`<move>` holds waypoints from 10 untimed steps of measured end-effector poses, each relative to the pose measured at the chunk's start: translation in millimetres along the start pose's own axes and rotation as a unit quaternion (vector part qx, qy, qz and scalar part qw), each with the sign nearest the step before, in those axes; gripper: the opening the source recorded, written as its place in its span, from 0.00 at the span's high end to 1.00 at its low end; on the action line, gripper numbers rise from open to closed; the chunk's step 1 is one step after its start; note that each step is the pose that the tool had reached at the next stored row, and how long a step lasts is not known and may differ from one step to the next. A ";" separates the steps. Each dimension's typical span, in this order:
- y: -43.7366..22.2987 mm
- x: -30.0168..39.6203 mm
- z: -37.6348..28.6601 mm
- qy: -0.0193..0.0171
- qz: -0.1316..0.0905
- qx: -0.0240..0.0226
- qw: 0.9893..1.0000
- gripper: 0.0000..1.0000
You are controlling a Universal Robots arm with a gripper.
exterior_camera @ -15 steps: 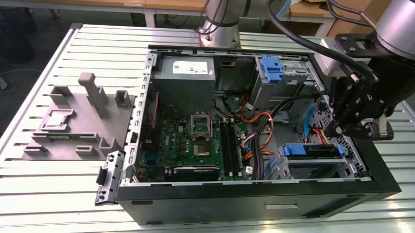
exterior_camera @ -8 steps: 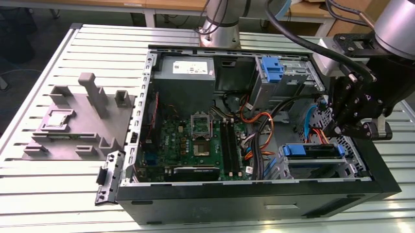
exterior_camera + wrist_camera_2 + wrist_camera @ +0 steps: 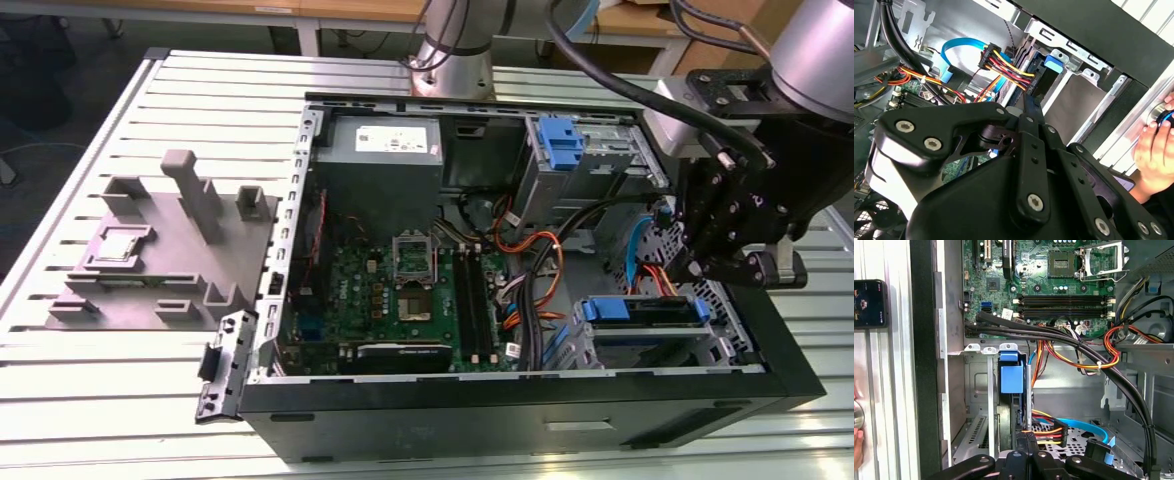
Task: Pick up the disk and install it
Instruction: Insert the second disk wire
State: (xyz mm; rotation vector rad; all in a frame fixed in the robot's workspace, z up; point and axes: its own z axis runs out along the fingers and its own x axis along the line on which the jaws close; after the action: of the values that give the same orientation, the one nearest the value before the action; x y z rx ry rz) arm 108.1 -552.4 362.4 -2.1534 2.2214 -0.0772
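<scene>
Disk point(image 3: 645, 310), in its blue carrier, lies in the drive cage point(image 3: 594, 345) at the case's front corner, just below and beside the pincer point(image 3: 707, 270). In both wrist views it is edge-on: a blue strip point(image 3: 1011, 377) ahead of the tips, with a blue tab point(image 3: 1053, 62) at the cage mouth.

I see the pincer point(image 3: 1028, 102) with its jaws drawn together to a narrow point, nothing visible between them. The tips hang over the cabled end of the disk. Whether they touch it I cannot tell.

Closest to the tips is the red, yellow and black power bundle point(image 3: 1006, 65). Past it run a light blue data cable point(image 3: 961, 50) and thick black cables point(image 3: 1054, 335) across the motherboard point(image 3: 1054, 285).

My judgement is that the step in hand is seating the disk. Doing it well means pressing squarely along the cage rails, keeping the carrier level, and keeping the tips off the power bundle so no wire is pinched.

Farther away, a second blue carrier point(image 3: 561, 140) sits in the other drive bay at the case's front. A grey fixture point(image 3: 160, 250) rests on the slatted surface point(image 3: 120, 370), well apart from the pincer. A person's hand point(image 3: 1154, 150) is at the case's outer edge, beside a phone point(image 3: 869, 302).

Writing: a white label on the power supply point(image 3: 396, 140) carries print too small for me to read.
</scene>
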 end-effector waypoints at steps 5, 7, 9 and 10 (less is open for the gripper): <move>-0.5 0.0 -6.6 0.000 0.000 0.000 1.000 0.90; -0.6 0.0 -8.8 0.000 0.000 0.000 1.000 0.90; -0.6 -0.2 -9.5 0.000 0.000 0.000 1.000 0.90; -0.7 -0.5 -9.8 0.000 0.000 0.000 1.000 0.90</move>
State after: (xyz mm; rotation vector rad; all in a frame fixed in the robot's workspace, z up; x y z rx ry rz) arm 108.1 -551.9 372.2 -2.1534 2.2213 -0.0769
